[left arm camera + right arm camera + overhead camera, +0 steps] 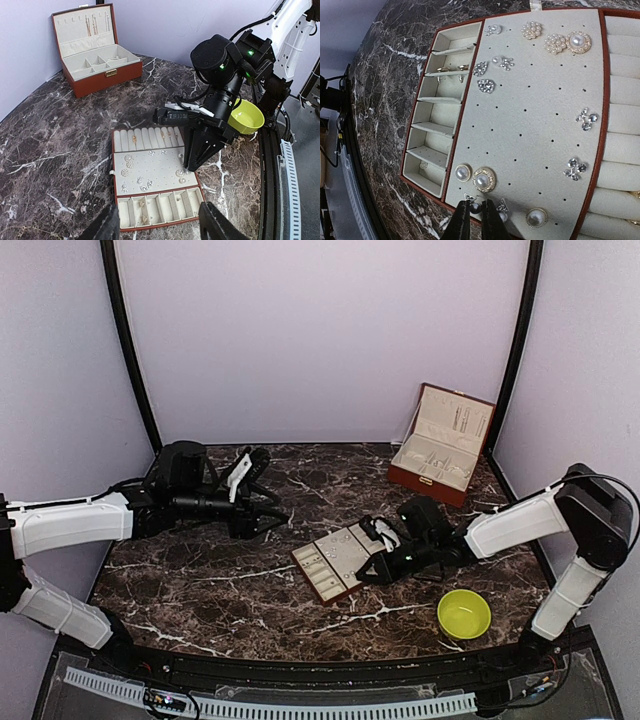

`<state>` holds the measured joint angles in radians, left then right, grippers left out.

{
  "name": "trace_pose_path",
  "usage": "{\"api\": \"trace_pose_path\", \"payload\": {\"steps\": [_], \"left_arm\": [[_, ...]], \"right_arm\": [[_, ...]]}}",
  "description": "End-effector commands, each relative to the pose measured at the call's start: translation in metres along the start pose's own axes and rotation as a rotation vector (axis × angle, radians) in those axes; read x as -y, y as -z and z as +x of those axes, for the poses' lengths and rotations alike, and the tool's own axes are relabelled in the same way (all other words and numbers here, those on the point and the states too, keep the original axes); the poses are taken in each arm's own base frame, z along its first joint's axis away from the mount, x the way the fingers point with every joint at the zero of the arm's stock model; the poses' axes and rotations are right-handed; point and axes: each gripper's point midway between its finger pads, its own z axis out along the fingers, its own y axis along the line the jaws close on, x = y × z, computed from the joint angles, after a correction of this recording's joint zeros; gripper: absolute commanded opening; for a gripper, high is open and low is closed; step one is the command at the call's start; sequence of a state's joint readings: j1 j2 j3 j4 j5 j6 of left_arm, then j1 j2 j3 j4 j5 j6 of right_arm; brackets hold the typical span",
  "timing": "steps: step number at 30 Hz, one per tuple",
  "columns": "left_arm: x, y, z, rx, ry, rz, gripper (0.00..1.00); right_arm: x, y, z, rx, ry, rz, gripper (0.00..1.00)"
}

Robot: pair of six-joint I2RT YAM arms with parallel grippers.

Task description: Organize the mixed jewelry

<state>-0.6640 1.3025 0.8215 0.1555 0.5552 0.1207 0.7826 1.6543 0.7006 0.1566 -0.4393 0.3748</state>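
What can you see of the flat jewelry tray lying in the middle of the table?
The tray lies flat on the marble table: reddish-brown rim, cream lining. A row of small compartments runs along one side, ring rolls along the other, a perforated panel between holding pearl and crystal studs. The right gripper pinches a small stud at the panel's edge.

Left arm (pixel 70 522): white shell links, black joint housings, thin black cable along the upper link, white plate near the wrist. Right arm (pixel 520 522): same white links, black elbow block with looped cable, green lights on the black wrist. Fingers (pixel 462 224): black, slim.
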Motion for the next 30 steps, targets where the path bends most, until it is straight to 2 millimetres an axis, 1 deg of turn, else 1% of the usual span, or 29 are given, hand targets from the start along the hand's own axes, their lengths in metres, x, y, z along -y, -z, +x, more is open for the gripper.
{"api": "trace_pose_path", "payload": {"steps": [1,9,13,18,22,30], "left_arm": [[0.002,0.009,-0.007,0.022,-0.016,-0.01,0.56],[0.003,0.009,-0.007,0.023,-0.016,-0.006,0.56],[0.003,0.009,-0.008,0.026,-0.02,-0.006,0.56],[0.003,0.01,-0.008,0.026,-0.02,-0.006,0.56],[0.004,0.009,-0.009,0.028,-0.021,-0.003,0.56],[0.004,0.009,-0.008,0.026,-0.022,-0.002,0.56]], "right_arm": [[-0.003,0.008,-0.013,0.02,0.018,0.03,0.12],[-0.013,0.015,-0.025,0.042,0.034,0.009,0.17],[-0.019,0.017,-0.031,0.059,0.036,-0.013,0.17],[-0.024,0.016,-0.039,0.069,0.047,-0.027,0.12],[-0.022,0.01,-0.036,0.051,0.047,-0.025,0.08],[-0.022,-0.002,-0.024,0.002,0.044,-0.027,0.05]]}}
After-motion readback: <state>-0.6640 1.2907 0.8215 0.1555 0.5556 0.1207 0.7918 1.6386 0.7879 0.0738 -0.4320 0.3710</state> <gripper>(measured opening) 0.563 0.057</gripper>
